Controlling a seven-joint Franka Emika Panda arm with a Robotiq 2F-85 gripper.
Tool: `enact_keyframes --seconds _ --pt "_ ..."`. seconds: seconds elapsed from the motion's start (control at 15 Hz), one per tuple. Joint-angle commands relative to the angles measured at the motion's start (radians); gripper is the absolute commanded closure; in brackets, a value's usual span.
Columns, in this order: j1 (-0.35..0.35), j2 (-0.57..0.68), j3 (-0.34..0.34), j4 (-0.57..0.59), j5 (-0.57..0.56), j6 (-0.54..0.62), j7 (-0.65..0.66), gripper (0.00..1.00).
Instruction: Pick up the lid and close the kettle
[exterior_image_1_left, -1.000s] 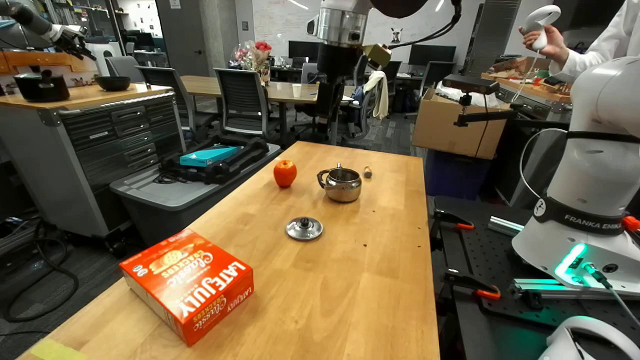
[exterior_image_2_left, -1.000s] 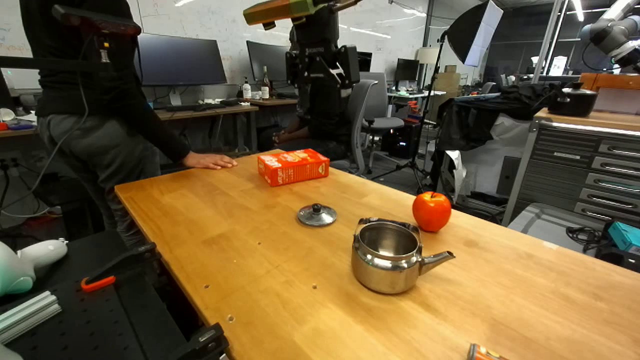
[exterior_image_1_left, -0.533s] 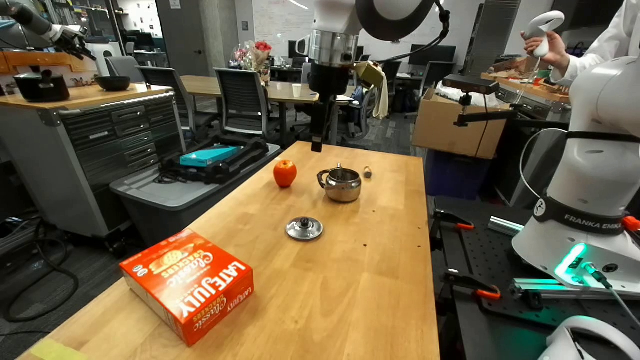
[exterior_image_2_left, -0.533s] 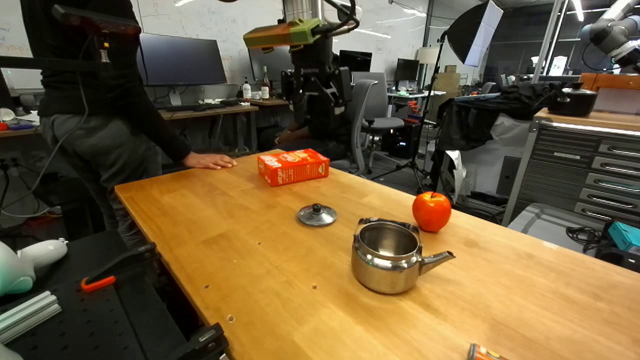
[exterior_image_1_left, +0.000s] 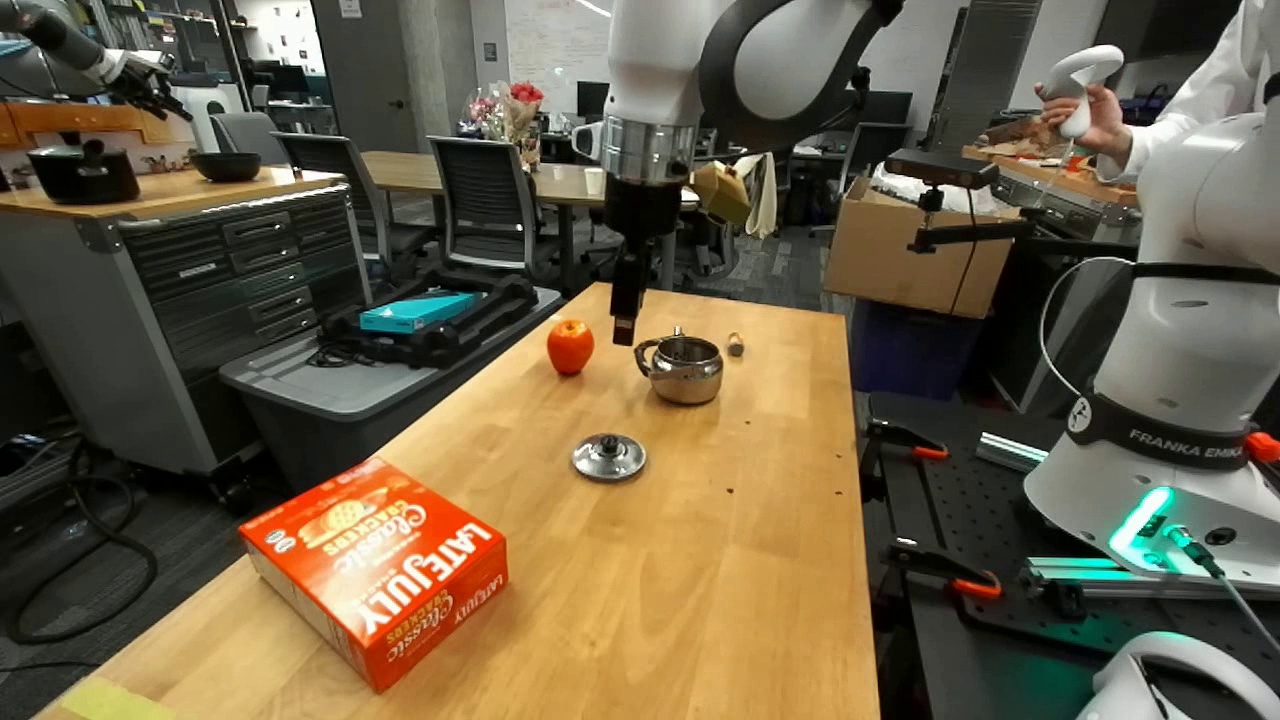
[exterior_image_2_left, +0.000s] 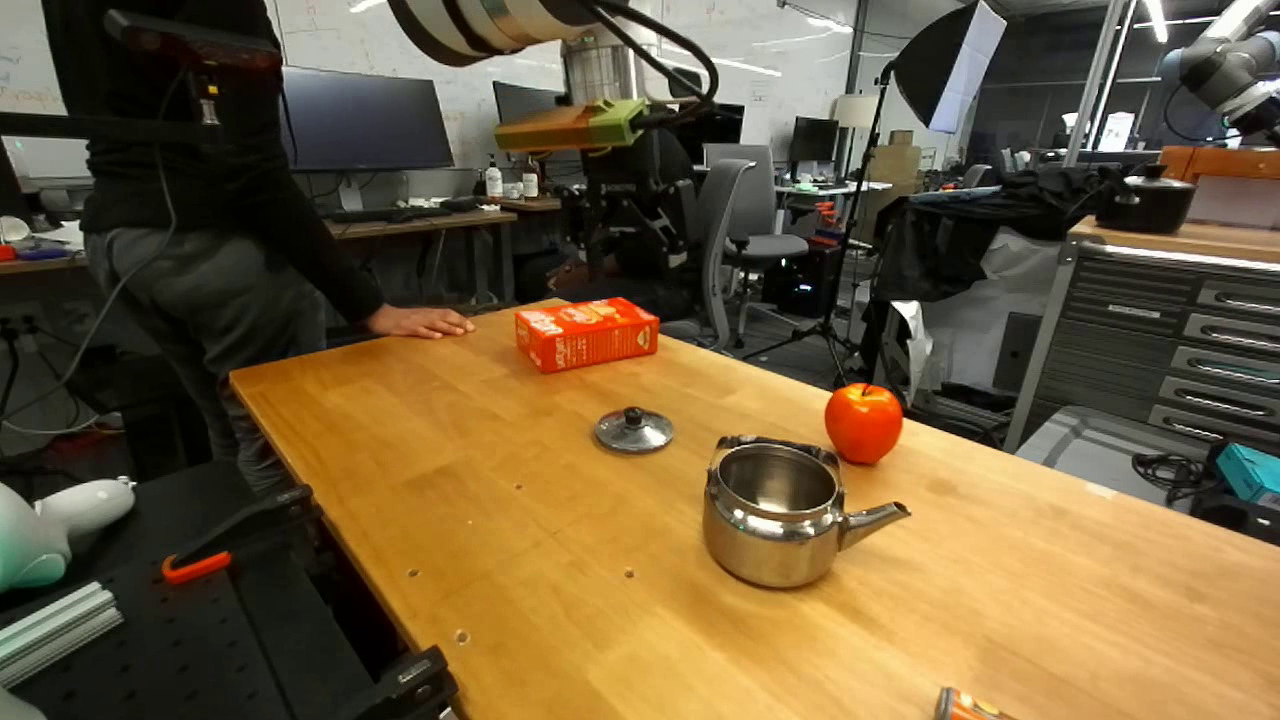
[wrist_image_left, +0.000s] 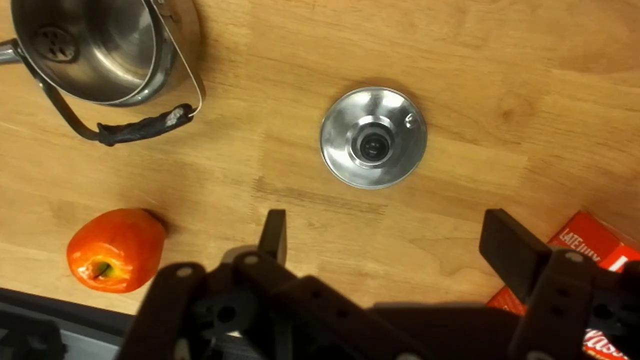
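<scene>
- It's a busy work room, with a wooden table (exterior_image_2_left: 540, 580) across the lower middle of an exterior view.
- The lid (wrist_image_left: 372, 136) lies flat, knob (wrist_image_left: 374, 148) up, just above the middle of the wrist view.
- The claw (wrist_image_left: 386, 219) hangs over the table, its fingers (wrist_image_left: 274, 237) spread wide — nothing between them.
- I think the lid comes first: get the knob midway between the fingers, then go down slow and straight.
- Pinch just the knob; bumping the rim could make it slide.
- The kettle (exterior_image_2_left: 770, 545), right of the middle in an exterior view, has no lid on; its handle (wrist_image_left: 145, 129) flops to one side, off the mouth.
- The lid is well apart from the kettle, apple (wrist_image_left: 117, 250) and cracker box (exterior_image_1_left: 375, 560), so the fingers should have room.
- Mind the table's edge near the apple, lower left in the wrist view — and the person's hand (exterior_image_2_left: 420, 322), upper left in an exterior view.
</scene>
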Motion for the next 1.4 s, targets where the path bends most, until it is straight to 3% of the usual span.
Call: enact_keyframes --seconds 0.0,0.53,1.33 --pt "0.013 0.066 -0.001 0.044 -0.045 0.042 0.022 0.00" --pt "0.036 0.152 -0.004 0.073 -0.029 0.061 0.027 0.00" --pt "0.069 0.272 -0.055 0.131 -0.135 0.049 0.122 0.00"
